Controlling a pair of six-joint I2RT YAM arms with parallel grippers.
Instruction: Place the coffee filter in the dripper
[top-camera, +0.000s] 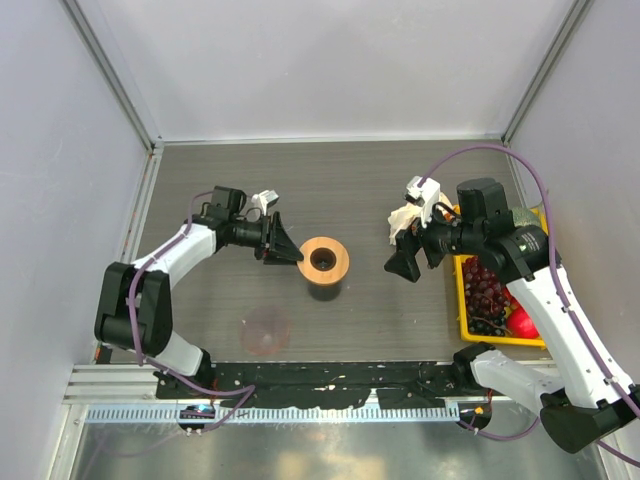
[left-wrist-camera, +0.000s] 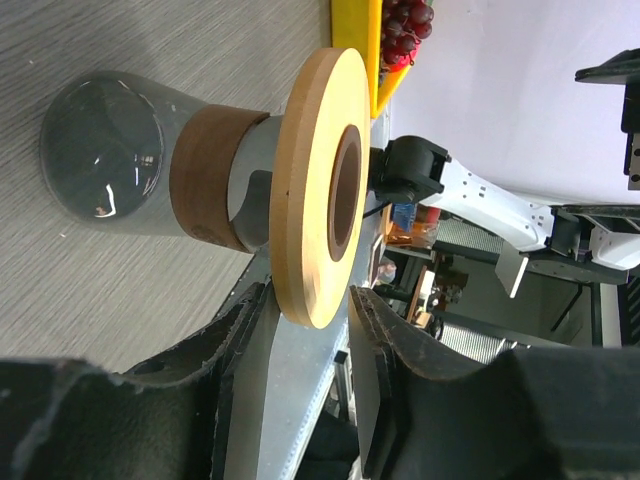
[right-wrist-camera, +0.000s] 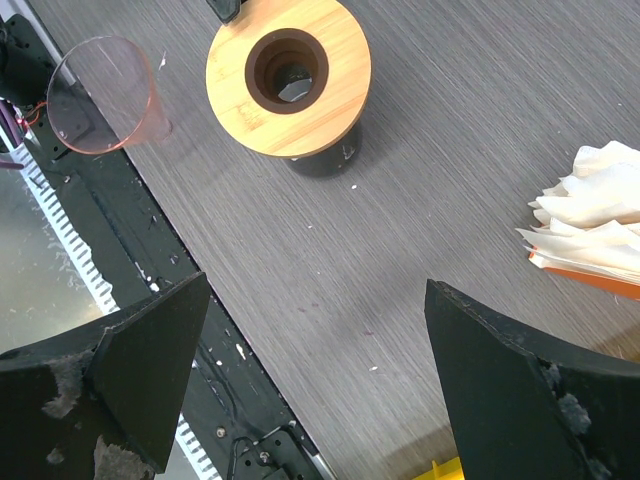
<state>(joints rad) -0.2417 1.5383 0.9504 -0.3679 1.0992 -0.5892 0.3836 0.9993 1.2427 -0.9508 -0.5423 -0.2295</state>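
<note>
The dripper (top-camera: 325, 262) stands mid-table: a round tan wooden ring with a dark centre on a glass body (left-wrist-camera: 105, 155). My left gripper (top-camera: 290, 250) lies level at its left side. In the left wrist view the ring's edge (left-wrist-camera: 312, 200) sits between the tips of the left gripper (left-wrist-camera: 305, 300), with a gap showing at one finger. My right gripper (top-camera: 405, 265) hovers wide open to the dripper's right, with nothing but bare table between its fingers (right-wrist-camera: 315, 283). No single coffee filter shows apart from the bunch.
A ruffled bunch of white paper filters (top-camera: 405, 220) (right-wrist-camera: 600, 215) lies behind the right gripper. A yellow tray (top-camera: 462, 300) with grapes and red fruit sits at the right. A clear pinkish cone (top-camera: 265, 330) (right-wrist-camera: 105, 95) lies near the front edge.
</note>
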